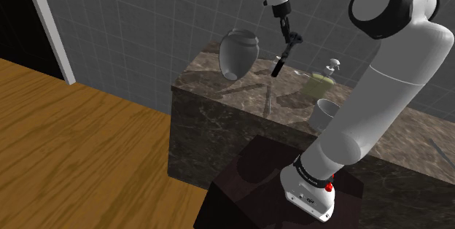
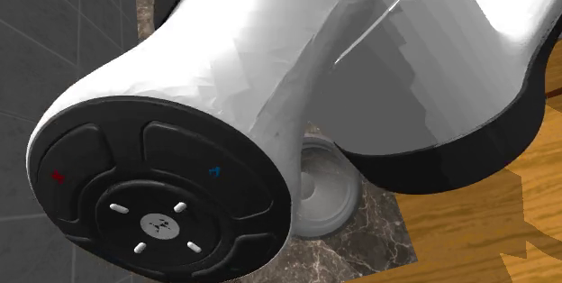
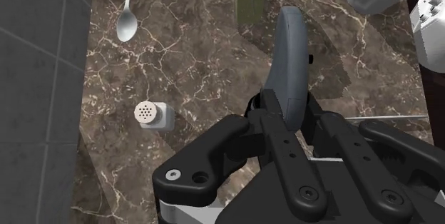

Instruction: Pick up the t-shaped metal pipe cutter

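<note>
Grey pipe cutter (image 3: 291,51) firm in the gripper's (image 3: 293,115) grasp, long axis nearly vertical, free end downward.

T-shaped pipe cutter (image 1: 284,52): in the shoulder view a slender dark tool with a short cross-piece near its upper end. It hangs from the end effector (image 1: 281,16), tilted with its lower tip toward that view's left, in the air above the dark marbled counter (image 1: 248,92) and touching nothing on it. In the wrist view the pipe cutter (image 3: 289,58) shows as a smooth grey-blue elongated body with a rounded far end, clasped between the two black fingers (image 3: 274,119) of the end effector (image 3: 291,108) and projecting beyond them over the counter (image 3: 200,44).
</note>
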